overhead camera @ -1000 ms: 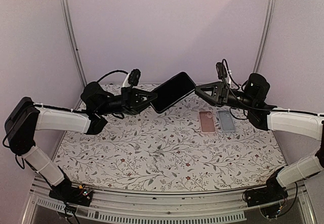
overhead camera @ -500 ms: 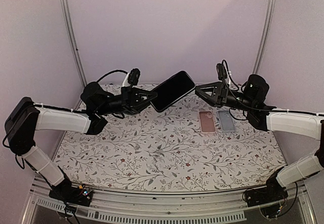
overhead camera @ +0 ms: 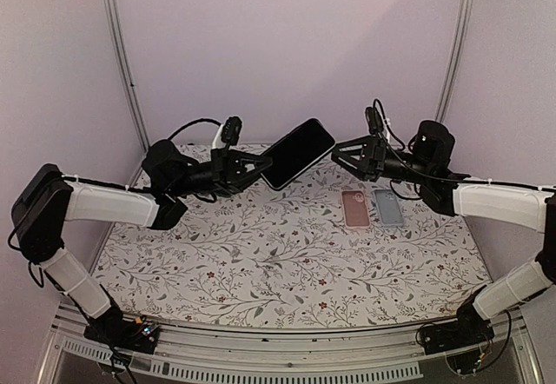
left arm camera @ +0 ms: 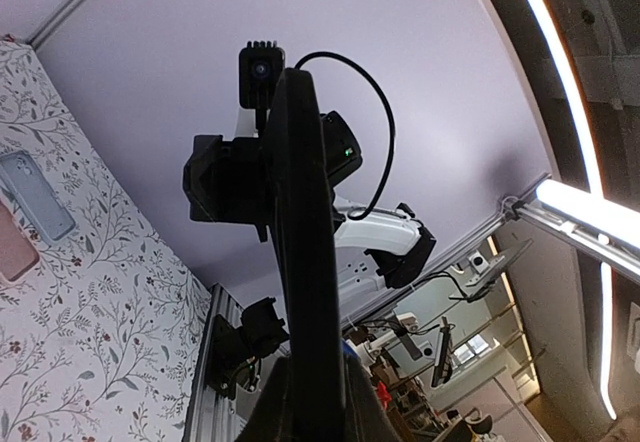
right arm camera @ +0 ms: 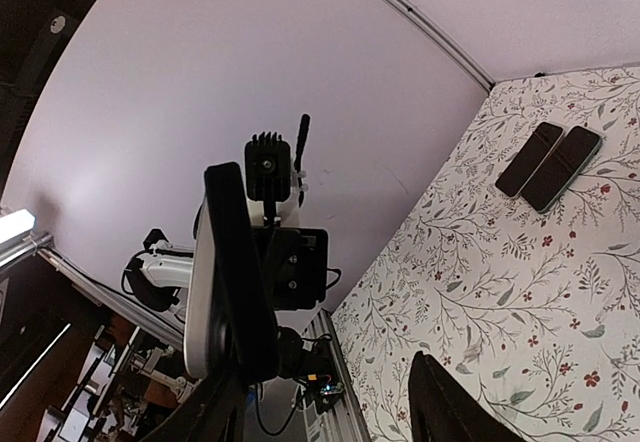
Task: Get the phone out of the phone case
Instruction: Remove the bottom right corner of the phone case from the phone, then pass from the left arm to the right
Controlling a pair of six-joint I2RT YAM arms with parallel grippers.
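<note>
Black left gripper (overhead camera: 261, 167) level, phone (overhead camera: 298, 154) aloft

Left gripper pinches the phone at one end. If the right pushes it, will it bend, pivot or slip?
Likely stiff: the phone looks straight and thin edge-on in the left wrist view. Held at one end by the left gripper, it may pivot. Its smooth face probably slides against the open right gripper.

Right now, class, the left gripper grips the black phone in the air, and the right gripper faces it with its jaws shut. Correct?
Not quite: the right gripper has its jaws open, as the right wrist view shows. The left gripper does grip the black phone in the air.
</note>
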